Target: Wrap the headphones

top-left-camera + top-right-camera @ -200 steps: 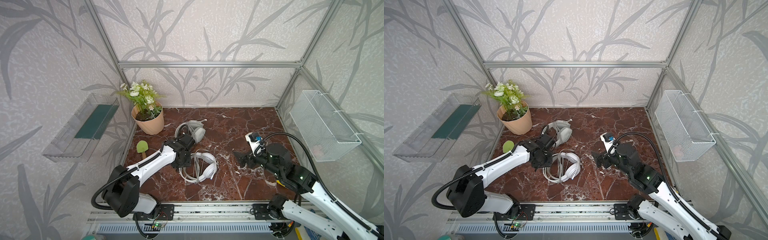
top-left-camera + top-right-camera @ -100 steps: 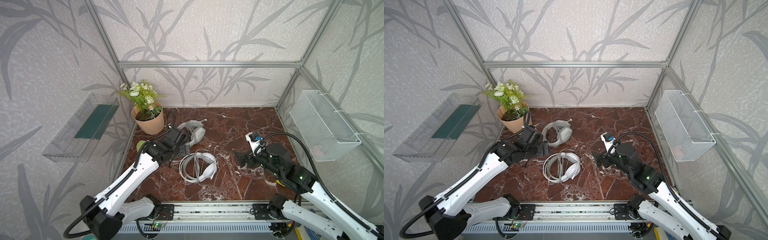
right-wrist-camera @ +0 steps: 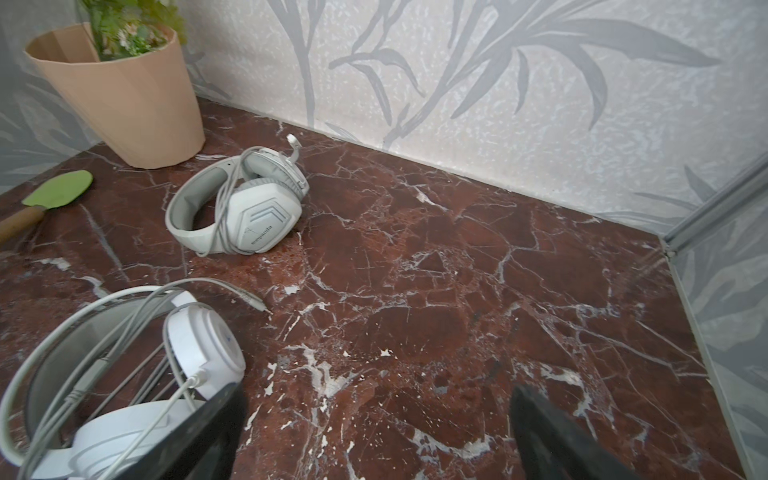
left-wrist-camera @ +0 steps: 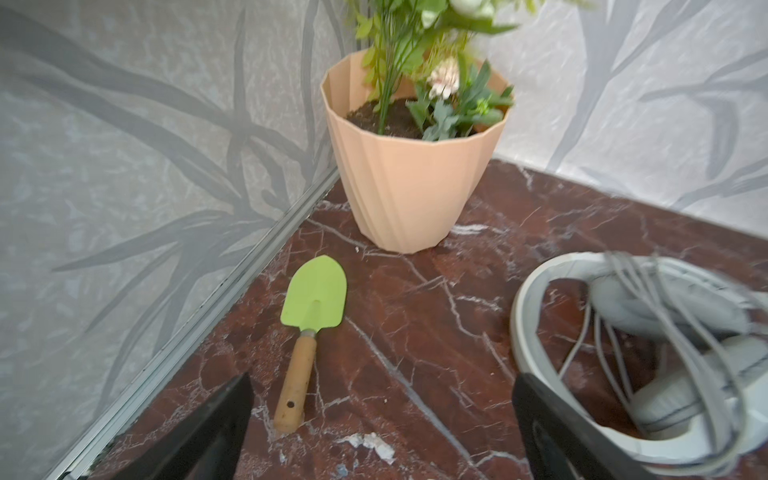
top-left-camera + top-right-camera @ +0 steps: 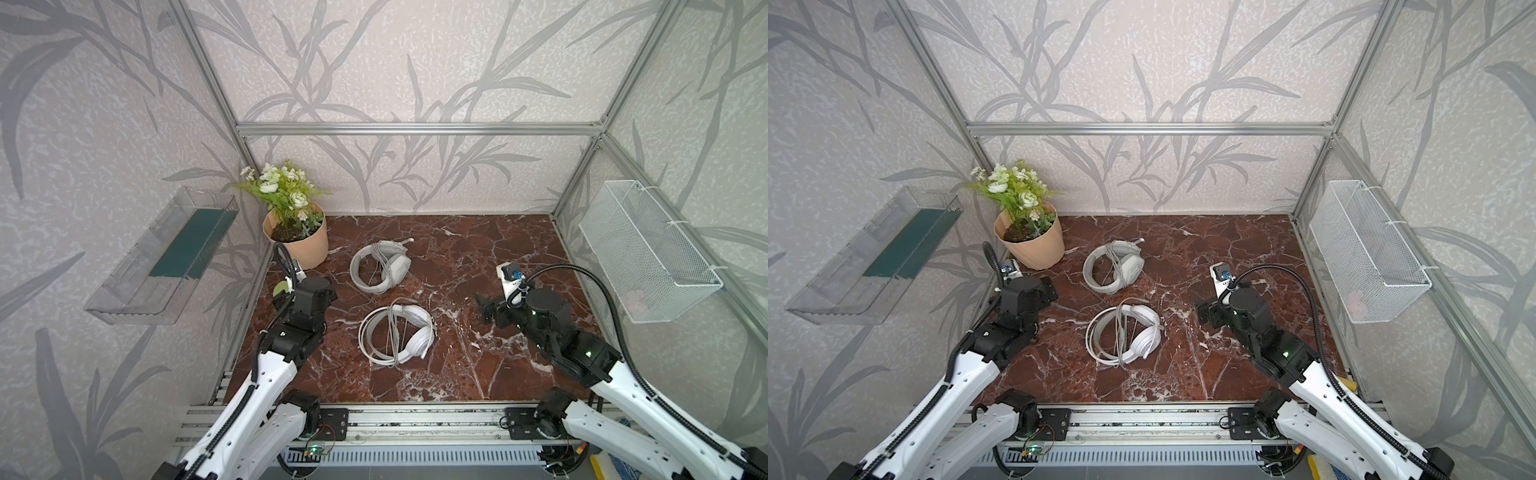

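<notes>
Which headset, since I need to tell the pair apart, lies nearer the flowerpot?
The greyish-white headset with angular cups, lying at the back close to the flowerpot. The glossy white headset with round cups lies nearer the front.

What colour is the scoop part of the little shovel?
Lime green, on a tan wooden handle. The little shovel shows best in the left wrist view.

walls (image 5: 415, 62): pale leaf-print | floor (image 5: 469, 245): red-brown marble (white veins) | frame (image 5: 415, 129): aluminium bars
</notes>
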Tool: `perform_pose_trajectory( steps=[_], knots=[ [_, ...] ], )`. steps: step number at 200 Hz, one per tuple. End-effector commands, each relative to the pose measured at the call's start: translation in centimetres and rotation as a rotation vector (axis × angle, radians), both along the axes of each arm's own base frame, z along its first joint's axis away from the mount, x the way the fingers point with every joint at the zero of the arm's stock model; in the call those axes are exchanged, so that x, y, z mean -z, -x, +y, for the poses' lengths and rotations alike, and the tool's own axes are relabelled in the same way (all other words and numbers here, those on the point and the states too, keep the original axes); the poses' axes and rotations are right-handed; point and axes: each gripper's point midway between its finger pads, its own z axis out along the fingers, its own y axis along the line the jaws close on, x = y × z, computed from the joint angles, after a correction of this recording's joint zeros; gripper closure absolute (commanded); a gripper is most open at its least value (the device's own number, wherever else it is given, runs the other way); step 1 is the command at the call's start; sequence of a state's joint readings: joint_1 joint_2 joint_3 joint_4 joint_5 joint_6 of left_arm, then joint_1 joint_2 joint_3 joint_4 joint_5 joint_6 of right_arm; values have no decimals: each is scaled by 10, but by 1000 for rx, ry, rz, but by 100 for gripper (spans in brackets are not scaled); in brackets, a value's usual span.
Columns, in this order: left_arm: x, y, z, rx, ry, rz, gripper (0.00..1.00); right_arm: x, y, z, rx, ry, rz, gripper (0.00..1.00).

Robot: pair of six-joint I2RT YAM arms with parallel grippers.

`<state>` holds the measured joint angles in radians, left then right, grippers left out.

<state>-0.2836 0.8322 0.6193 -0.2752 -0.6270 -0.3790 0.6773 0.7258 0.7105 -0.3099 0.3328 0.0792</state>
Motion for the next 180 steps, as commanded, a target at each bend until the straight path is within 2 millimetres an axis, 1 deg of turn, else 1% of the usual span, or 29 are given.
perform_pose_trajectory(
  steps=[1, 16, 32, 46, 64, 68, 79, 103, 119, 129, 136, 151, 157, 170, 174, 178, 180],
  knots=[
    [-17, -11, 14, -43, -107, -109, 1, -11, -9, -15, 82, -12, -78, 1],
    [-7, -15, 18, -31, -152, -111, 1, -10, -12, -21, 105, 0, -102, 1],
    [14, -19, 30, -68, -127, -68, 1, -6, -19, -35, 180, 7, -120, 1],
    [29, -24, 43, -116, -105, -70, 1, -3, -22, -45, 216, 14, -113, 1],
    [39, -33, 53, -133, -84, -94, 1, 0, -25, -54, 256, 4, -104, 1],
    [45, -35, 54, -130, -81, -90, 1, 0, -25, -55, 259, 2, -103, 1],
    [55, -41, 53, -98, -87, -85, 1, 0, -26, -57, 268, -3, -106, 1],
    [80, -50, 56, -75, -112, -26, 1, 2, -25, -60, 281, -22, -111, 1],
    [78, -60, 56, -62, -116, -69, 1, 4, -24, -63, 293, -22, -113, 1],
    [77, -64, 60, -82, -93, -95, 1, 5, -23, -64, 295, -24, -115, 1],
    [82, -65, 61, -94, -60, -113, 1, 5, -23, -64, 293, -21, -116, 1],
    [88, -73, 61, -92, -67, -116, 1, 6, -23, -66, 302, -5, -115, 1],
    [90, -80, 59, -69, -70, -105, 1, 7, -23, -66, 301, 0, -115, 1],
    [97, -94, 41, 56, -68, -72, 1, 8, -24, -67, 308, 5, -113, 1],
    [100, -95, 37, 82, -67, -63, 1, 9, -24, -67, 310, 7, -113, 1],
    [107, -94, 35, 93, -58, -48, 1, 9, -25, -67, 311, 10, -112, 1],
    [107, -95, 35, 94, -63, -61, 1, 10, -25, -68, 312, 13, -111, 1]
  ],
)
